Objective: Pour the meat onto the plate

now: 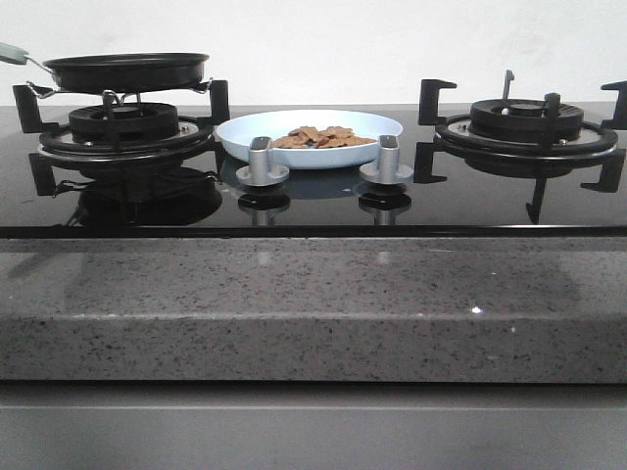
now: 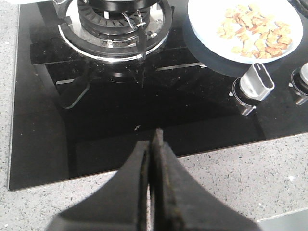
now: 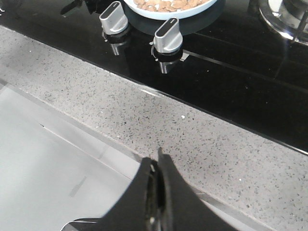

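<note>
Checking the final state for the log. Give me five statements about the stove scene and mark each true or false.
1. The meat lies on the plate. True.
2. The pan sits on the right burner. False: it is on the left burner; the right burner is bare.
3. The plate stands between the two burners, behind the knobs. True.
4. The left gripper holds the pan handle. False: it is shut on nothing, over the front edge of the stove.
5. The right gripper is open. False: its jaws are closed together, empty.
</note>
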Motion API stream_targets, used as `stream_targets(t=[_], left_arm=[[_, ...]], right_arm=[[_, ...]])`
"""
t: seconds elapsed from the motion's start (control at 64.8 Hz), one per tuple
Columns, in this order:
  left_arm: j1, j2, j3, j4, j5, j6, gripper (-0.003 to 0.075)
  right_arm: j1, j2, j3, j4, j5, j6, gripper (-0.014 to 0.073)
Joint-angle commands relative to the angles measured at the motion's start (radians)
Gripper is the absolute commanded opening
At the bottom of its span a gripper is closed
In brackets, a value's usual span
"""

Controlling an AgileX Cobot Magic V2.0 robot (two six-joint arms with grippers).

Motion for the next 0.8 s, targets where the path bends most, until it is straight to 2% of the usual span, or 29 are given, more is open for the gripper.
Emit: stream_targets(t=[0.0, 0.062, 0.154, 0.309, 0.417, 0.586, 0.787], left_arm=[[-0.010, -0.020, -0.016, 0.002, -0.078, -0.001, -0.0020], [0.006, -0.048, 0.016, 0.070, -0.136, -0.001, -0.0020], [0.064, -0.125, 0.121, 0.076, -0.254, -0.001, -0.0020], [0.187, -0.317, 0.370, 0.010, -0.482, -0.001, -0.0020], [0.252, -0.454, 0.531, -0.036, -0.578, -0.001, -0.0020], [0.317, -0.664, 0.716, -0.036, -0.692, -0.001, -0.0020], [0.332, -0.835, 0.830, -0.036, -0.755, -0.001, -0.0020]], right_arm=[[0.000, 0.000, -0.022, 0.021, -0.056, -0.008, -0.0071], [0.000, 0.000, -0.022, 0.021, -0.055, -0.008, -0.0071], [0.000, 0.000, -0.022, 0.021, -0.055, -0.008, -0.0071], [0.000, 0.000, -0.022, 0.021, -0.055, -0.008, -0.0071], [0.000, 0.000, -0.022, 0.021, -0.055, -0.008, -0.0071], [0.000, 0.000, -0.022, 0.021, -0.055, -0.008, -0.0071], [0.000, 0.000, -0.022, 0.021, -0.055, -0.008, -0.0071]])
